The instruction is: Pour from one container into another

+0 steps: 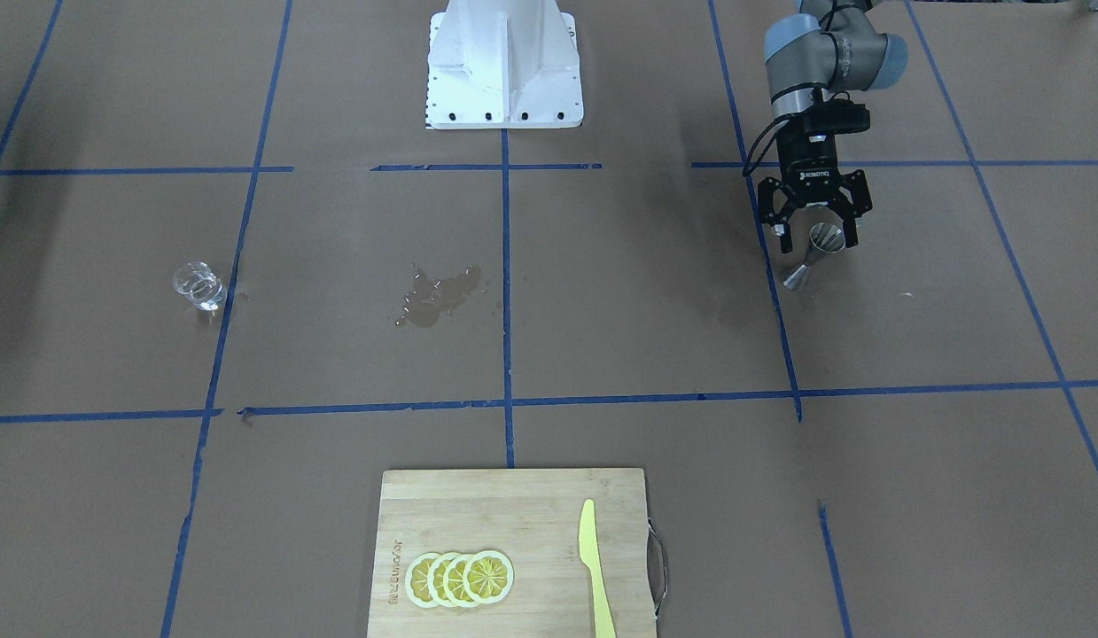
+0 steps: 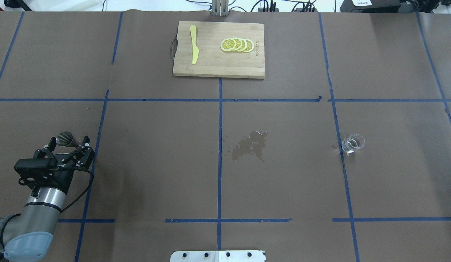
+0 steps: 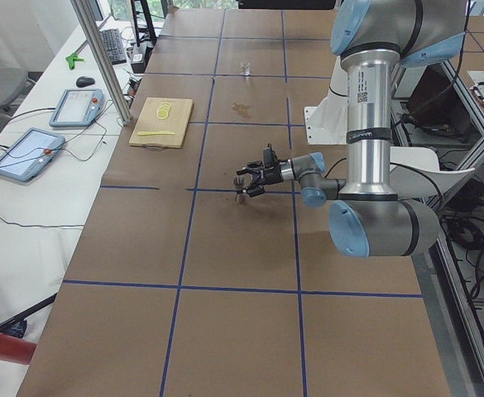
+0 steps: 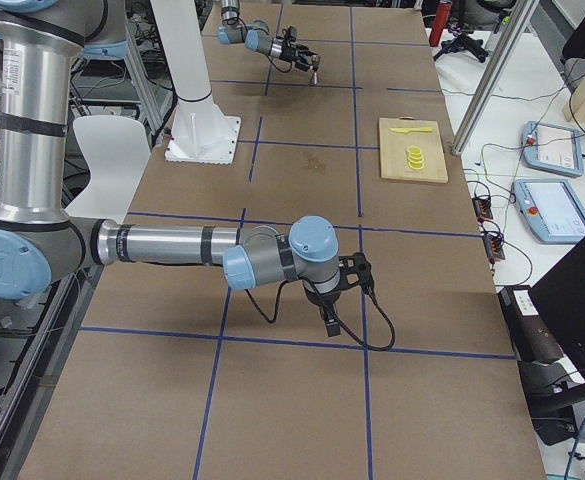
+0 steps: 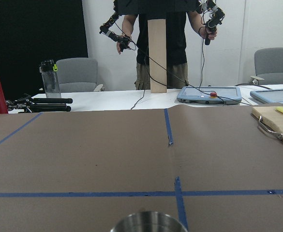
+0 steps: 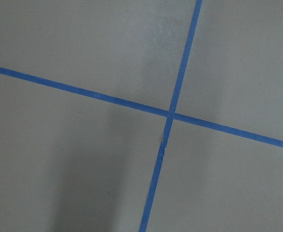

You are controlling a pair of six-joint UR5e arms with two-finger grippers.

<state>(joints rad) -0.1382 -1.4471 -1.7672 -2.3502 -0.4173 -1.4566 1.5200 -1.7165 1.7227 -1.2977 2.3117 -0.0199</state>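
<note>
The steel hourglass jigger [image 1: 814, 255] stands on the brown table between the spread fingers of my left gripper [image 1: 816, 236], which is open around its upper cone without gripping it. From overhead, the jigger [image 2: 66, 138] and left gripper [image 2: 69, 145] are at the table's left side. The jigger's rim [image 5: 148, 223] fills the bottom edge of the left wrist view. The clear glass cup [image 1: 199, 285] sits alone far across the table, also visible overhead [image 2: 352, 143]. My right gripper [image 4: 330, 318] hangs low over the table in the exterior right view only, and it is open.
A wet spill [image 2: 250, 145] darkens the paper at mid-table. A wooden cutting board [image 2: 210, 67] with a yellow knife [image 2: 193, 49] and lemon slices [image 2: 237, 44] lies at the far edge. The white robot base [image 1: 504, 66] stands at the near edge.
</note>
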